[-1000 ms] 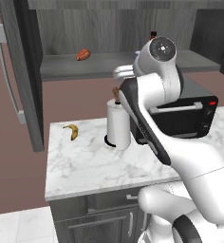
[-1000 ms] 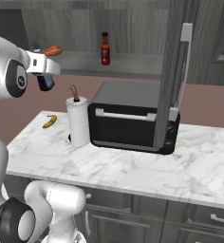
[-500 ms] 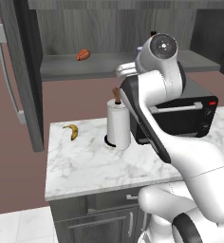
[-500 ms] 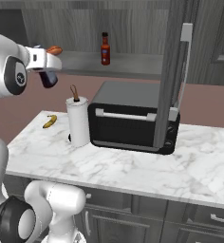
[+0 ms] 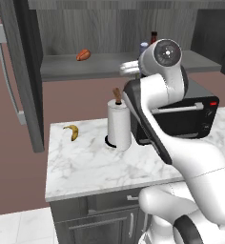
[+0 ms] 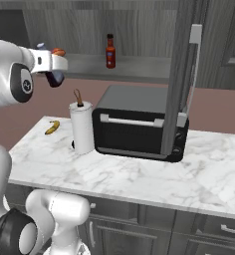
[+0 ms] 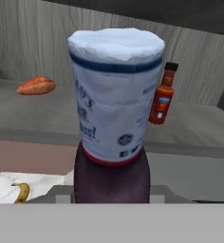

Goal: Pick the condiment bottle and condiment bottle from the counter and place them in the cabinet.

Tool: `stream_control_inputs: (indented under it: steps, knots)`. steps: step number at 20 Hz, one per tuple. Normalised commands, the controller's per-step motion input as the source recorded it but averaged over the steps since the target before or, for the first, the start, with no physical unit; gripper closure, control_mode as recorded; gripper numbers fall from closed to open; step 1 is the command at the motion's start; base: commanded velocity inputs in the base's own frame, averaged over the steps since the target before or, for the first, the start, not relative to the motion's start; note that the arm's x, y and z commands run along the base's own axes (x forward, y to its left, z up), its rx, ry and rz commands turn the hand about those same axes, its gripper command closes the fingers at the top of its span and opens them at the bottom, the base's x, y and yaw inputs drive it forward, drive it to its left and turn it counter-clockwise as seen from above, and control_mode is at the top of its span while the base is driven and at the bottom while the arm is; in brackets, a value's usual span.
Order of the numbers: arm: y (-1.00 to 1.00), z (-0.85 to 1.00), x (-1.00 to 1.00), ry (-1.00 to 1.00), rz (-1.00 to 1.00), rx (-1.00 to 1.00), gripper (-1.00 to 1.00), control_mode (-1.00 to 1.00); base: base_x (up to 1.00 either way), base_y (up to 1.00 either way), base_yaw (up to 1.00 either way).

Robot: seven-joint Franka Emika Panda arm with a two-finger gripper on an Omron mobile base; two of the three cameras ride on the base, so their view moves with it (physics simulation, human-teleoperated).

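1. While the purple bottle [image 6: 54, 78] rides in the claw [image 6: 55, 74], the arm has swung it further toward the cabinet shelf [image 5: 105, 64] over the past second; in the right base view the claw now sits nearer the shelf's front edge than it did.
2. Claw state: closed on the purple bottle, whose pale-blue cap [image 7: 116, 43] and printed label fill the hand view, with the dark body below.
3. First bottle: the slim red bottle [image 6: 110, 51] stands upright on the shelf, toward the back wall, well apart from the claw; it appears already delivered.
4. Shelf contents: an orange-red item [image 5: 83, 55], possibly a sausage, lies near the shelf's left end.
5. Worktop [image 5: 86, 167]: a paper-towel roll [image 5: 119, 125] stands near the back edge beside the toaster oven [image 6: 139, 124]; a banana [image 5: 72, 131] lies toward the back-left corner. No condiment bottle remains on the worktop.
6. Cabinet door [image 5: 19, 71]: swung open at the left.
7. Judgement: the second placement is under way; what remains is setting the purple bottle down on the shelf, clear of the red bottle.
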Motion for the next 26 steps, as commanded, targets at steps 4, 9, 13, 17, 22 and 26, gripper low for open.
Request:
stream_control_inputs:
  steps: [4,9,13,17,22,26]
  knots:
    - [-0.14,0.0,0.51,-0.01,0.0,0.0,1.0,-1.0,0.0,0.0,0.0]
    - [-0.06,0.0,0.51,0.0,0.0,0.0,1.0,-1.0,0.0,0.0,0.0]
    - [0.0,0.0,0.41,0.0,0.0,0.0,1.0,-1.0,0.0,0.0,0.0]
    - [0.0,0.0,0.39,0.0,0.0,0.0,1.0,-1.0,0.0,0.0,0.0]
    - [0.0,0.0,0.42,0.0,0.0,0.0,1.0,-1.0,0.0,0.0,0.0]
    - [0.0,-0.01,0.46,0.0,0.0,0.0,1.0,-1.0,0.0,0.0,0.0]
